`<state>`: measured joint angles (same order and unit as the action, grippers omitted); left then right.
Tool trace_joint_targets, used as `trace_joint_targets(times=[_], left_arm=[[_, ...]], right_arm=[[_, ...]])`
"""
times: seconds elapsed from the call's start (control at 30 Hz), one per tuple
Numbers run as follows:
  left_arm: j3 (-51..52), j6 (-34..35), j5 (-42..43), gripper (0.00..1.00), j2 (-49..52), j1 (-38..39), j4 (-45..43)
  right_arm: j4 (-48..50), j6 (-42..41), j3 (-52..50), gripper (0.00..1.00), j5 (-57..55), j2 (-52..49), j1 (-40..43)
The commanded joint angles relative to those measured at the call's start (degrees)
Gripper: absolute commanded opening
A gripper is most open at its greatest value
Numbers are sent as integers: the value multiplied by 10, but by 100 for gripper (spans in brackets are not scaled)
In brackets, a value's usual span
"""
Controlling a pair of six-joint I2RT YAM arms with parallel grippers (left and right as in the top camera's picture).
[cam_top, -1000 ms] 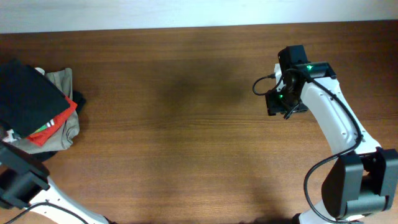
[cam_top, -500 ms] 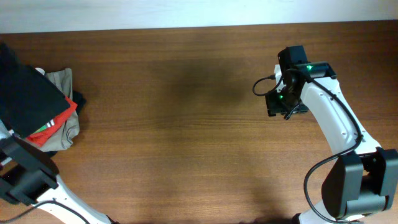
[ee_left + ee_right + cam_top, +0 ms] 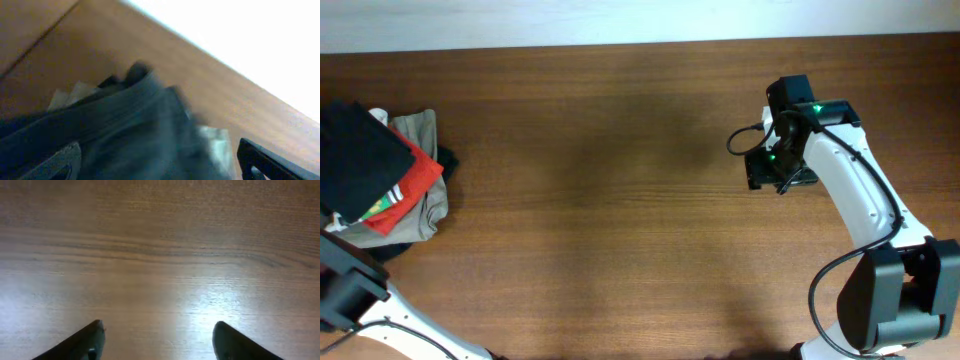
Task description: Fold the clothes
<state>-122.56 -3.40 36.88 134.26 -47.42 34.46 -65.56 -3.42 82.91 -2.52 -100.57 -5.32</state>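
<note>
The largest risk lies with the heap at the far left edge of the overhead view on the table [image 3: 620, 200]. The dark T-shirt [image 3: 355, 165] sits on top of it, overlapping a khaki garment [image 3: 420, 130] and a red garment [image 3: 418, 180]. A pinch that goes too deep would probably drag these along or tip the stack off the table edge.

A lesser risk is the blur in the left wrist view. The left gripper [image 3: 157, 150] has its jaws wide apart with dark cloth filling the lower middle of the frame. Whether the cloth touches them cannot be told, so a blind closure might catch a single thin fold, which would likely slip out.

Least, the right gripper [image 3: 159, 326] hangs spread wide over bare wood at the right of the overhead frame. It is well apart from the shirt, so it gives no help in spreading it.

Counted:
- one table
- two arms, the right arm [image 3: 850, 190] and the left arm [image 3: 355, 290]
- one heap of at least five visible garments: two dark ones, one khaki, one red, and one white scrap with green print [image 3: 386, 205]
- two grippers
</note>
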Motion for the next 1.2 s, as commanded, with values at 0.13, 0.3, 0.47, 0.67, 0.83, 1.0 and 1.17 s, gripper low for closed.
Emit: trace_joint_targets(times=[0.13, 0.3, 0.47, 0.67, 0.83, 1.0, 1.17], left_arm=[[-21, -55, -133, 99, -162, 235, 161], [-21, -55, -255, 99, -161, 445, 338], [-20, -52, -342, 99, -161, 530, 571], [100, 13, -371, 99, -235, 529, 622], [428, 48, -439, 99, -592, 530, 325], [738, 52, -453, 99, -996, 529, 65], [748, 51, -453, 99, -1098, 529, 127]], right_arm=[[41, -5, 4, 99, 99, 1, 2], [110, -33, 4, 99, 146, -1, 39], [-37, -15, 4, 99, 150, -1, 124], [-188, -13, -18, 99, 139, 64, 128], [46, -20, -179, 99, 115, 433, 128], [116, -20, -324, 99, 109, 680, 128], [114, -19, -328, 99, 109, 683, 128]])
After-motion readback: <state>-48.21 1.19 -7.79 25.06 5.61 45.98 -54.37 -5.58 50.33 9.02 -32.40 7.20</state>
